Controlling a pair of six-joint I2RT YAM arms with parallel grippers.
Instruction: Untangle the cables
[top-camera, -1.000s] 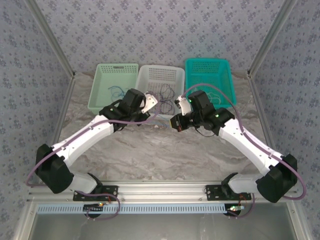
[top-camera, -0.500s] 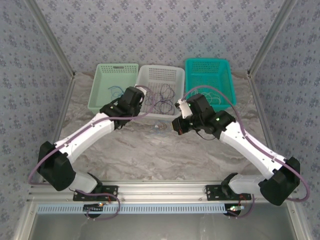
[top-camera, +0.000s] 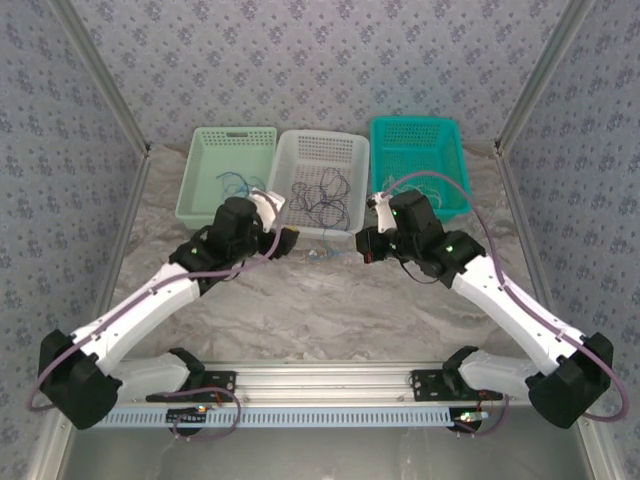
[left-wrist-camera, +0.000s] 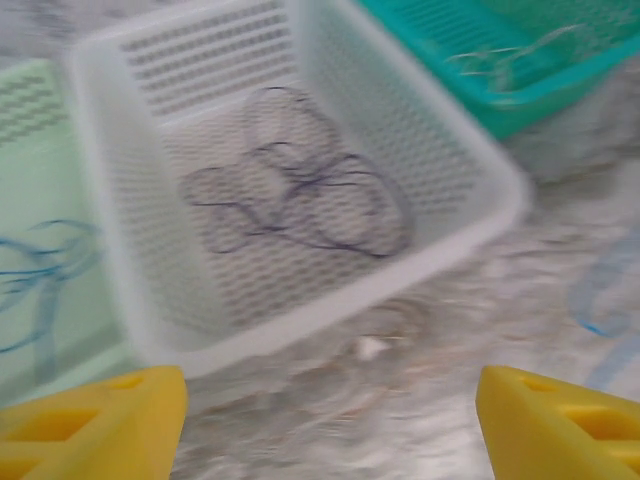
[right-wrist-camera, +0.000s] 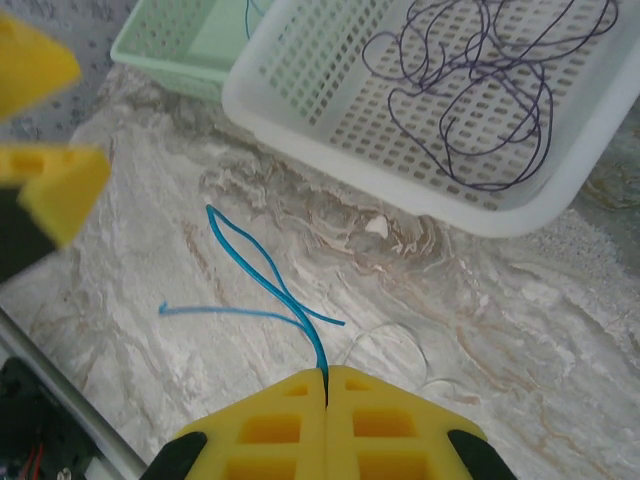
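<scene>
My right gripper (right-wrist-camera: 326, 378) is shut on one end of a blue cable (right-wrist-camera: 262, 276), which trails in a loop over the marble table in front of the white basket (right-wrist-camera: 300, 110). Dark purple cables (right-wrist-camera: 478, 88) lie coiled inside that basket. A thin whitish cable (right-wrist-camera: 392, 338) rests on the table beside my right fingers. My left gripper (left-wrist-camera: 335, 420) is open with nothing between its yellow fingertips, just short of the white basket's (left-wrist-camera: 330, 300) near wall. From above, the left gripper (top-camera: 289, 235) and right gripper (top-camera: 367, 248) both sit in front of the baskets.
Three baskets stand in a row at the back: light green (top-camera: 205, 180) with blue cables (top-camera: 232, 182), white (top-camera: 352, 190), teal (top-camera: 388, 150) with a whitish cable (top-camera: 425, 188). Metal frame posts rise at both sides. Open marble lies between the arms.
My left gripper has opened and drawn back toward the left from over the white basket. My right gripper has shifted slightly back and right, still shut on the blue cable.
</scene>
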